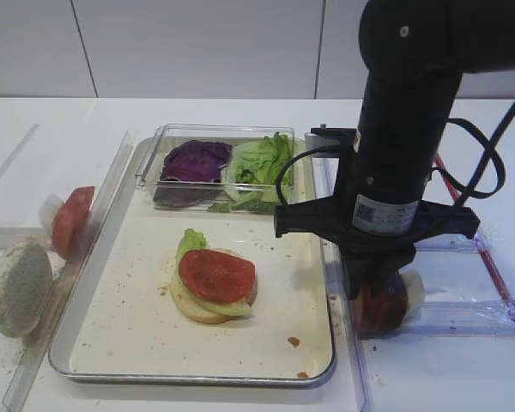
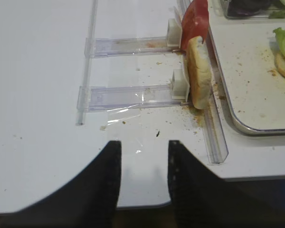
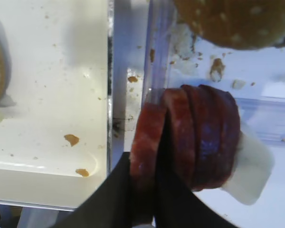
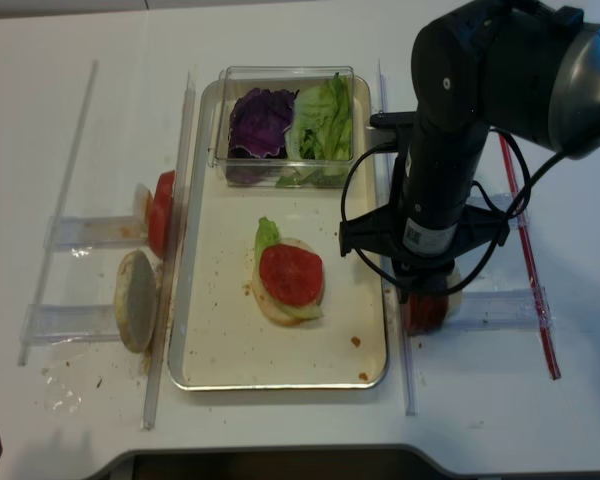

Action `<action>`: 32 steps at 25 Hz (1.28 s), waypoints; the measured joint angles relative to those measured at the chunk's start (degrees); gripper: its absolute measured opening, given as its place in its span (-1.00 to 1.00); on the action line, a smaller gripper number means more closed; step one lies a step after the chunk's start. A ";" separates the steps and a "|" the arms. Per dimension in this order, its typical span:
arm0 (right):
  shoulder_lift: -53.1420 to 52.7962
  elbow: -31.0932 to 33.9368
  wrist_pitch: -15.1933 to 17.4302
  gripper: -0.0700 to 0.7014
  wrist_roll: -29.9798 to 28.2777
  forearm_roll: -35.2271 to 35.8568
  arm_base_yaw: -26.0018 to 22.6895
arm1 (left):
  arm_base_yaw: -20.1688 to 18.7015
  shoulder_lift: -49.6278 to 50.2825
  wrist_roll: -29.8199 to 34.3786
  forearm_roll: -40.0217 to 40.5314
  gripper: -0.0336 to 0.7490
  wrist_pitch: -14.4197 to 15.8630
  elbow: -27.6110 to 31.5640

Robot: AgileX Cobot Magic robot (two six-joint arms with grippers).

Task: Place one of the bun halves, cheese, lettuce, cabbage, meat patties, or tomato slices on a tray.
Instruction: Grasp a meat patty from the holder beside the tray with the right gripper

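The white table (image 1: 197, 112) carries everything, and on it the tray (image 1: 120, 343) lies lengthwise between clear plastic rails, its cream floor speckled with crumbs. The black right arm (image 1: 403, 129) reaches straight down just off the tray's right rim. At the tray's far end sits a clear plastic box (image 1: 159, 142) holding the cabbage (image 1: 196, 160) on the left and the lettuce (image 1: 262, 160) on the right. In the middle of the tray lies a small stack — a pale bun half (image 1: 193, 306) at the bottom, a green leaf over it, and a tomato slice (image 1: 216, 275) on top. Left of the tray, standing on edge against the rail, are a floury bun half (image 1: 19, 287) and, behind it, another tomato slice (image 1: 71, 221). Right of the tray, the meat patties (image 3: 199, 137) stand on edge in a row against a white block (image 3: 249, 166), with a sesame bun half (image 3: 237, 21) just beyond them. The right gripper (image 3: 159, 166) has its dark fingers pinched around the patty at the tray-side end of the row — one finger outside it, the other slipped between it and its neighbour. The left gripper (image 2: 142, 171) hovers well above bare table near the front edge, its fingers parted and holding nothing.
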 joint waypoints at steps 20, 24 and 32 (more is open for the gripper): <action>-2.36 -5.02 1.59 -0.53 -1.36 0.15 0.00 | 0.00 0.00 0.00 0.00 -0.32 0.00 0.00; -4.55 -5.02 1.59 -0.53 -1.70 0.52 0.00 | 0.00 0.00 0.00 0.00 -0.32 0.00 0.00; -5.21 -5.02 -1.81 -0.53 -7.90 7.77 0.00 | 0.00 0.00 0.00 0.00 -0.32 0.00 0.00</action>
